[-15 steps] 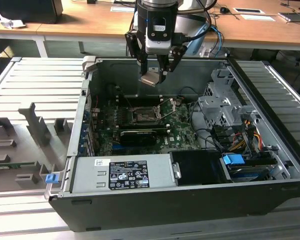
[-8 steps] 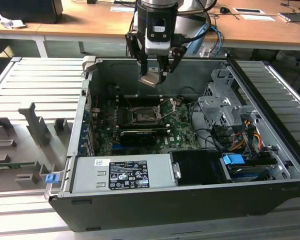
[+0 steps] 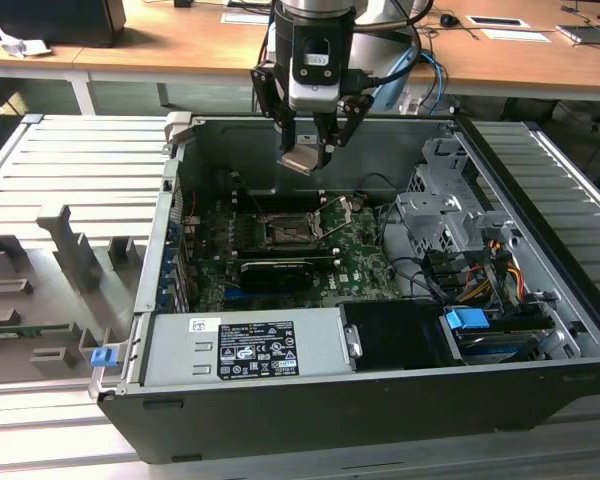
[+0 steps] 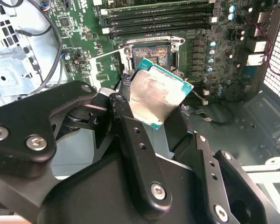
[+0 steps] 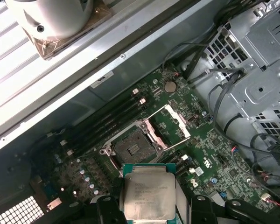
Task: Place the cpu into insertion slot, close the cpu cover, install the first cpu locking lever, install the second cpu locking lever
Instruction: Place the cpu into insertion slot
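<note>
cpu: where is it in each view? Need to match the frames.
Exterior view: cpu in the gripper, above the empty socket.
Second wrist view: cpu tilted, overlapping the socket's edge.
First wrist view: cpu facing the camera, beside the socket.
Shared landmark: the socket.

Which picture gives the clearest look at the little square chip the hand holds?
The first wrist view: the chip faces the camera almost flat, silver top and green rim plain. The second wrist view shows it tilted. In the exterior view it is a small pale square in the hand.
</note>
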Controlling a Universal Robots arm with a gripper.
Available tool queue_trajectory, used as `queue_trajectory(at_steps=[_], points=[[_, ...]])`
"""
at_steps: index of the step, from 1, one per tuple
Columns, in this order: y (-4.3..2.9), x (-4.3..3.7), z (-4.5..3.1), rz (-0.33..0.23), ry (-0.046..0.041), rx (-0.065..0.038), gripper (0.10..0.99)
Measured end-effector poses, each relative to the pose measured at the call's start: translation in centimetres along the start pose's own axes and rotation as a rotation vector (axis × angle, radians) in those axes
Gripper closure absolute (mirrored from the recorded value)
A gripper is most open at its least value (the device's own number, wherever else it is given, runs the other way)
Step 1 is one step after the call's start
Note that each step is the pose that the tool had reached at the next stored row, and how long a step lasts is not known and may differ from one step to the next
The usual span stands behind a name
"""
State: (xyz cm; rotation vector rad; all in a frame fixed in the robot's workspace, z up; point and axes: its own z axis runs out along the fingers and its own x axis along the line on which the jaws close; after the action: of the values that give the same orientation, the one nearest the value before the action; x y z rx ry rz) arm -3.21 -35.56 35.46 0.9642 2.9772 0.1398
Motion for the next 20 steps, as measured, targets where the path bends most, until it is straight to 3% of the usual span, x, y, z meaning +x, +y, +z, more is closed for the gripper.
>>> queue_trajectory(at_steps=[20], points=[[-0.02,0.01,0.38,0.044,-0.0058,0.002,0.553]])
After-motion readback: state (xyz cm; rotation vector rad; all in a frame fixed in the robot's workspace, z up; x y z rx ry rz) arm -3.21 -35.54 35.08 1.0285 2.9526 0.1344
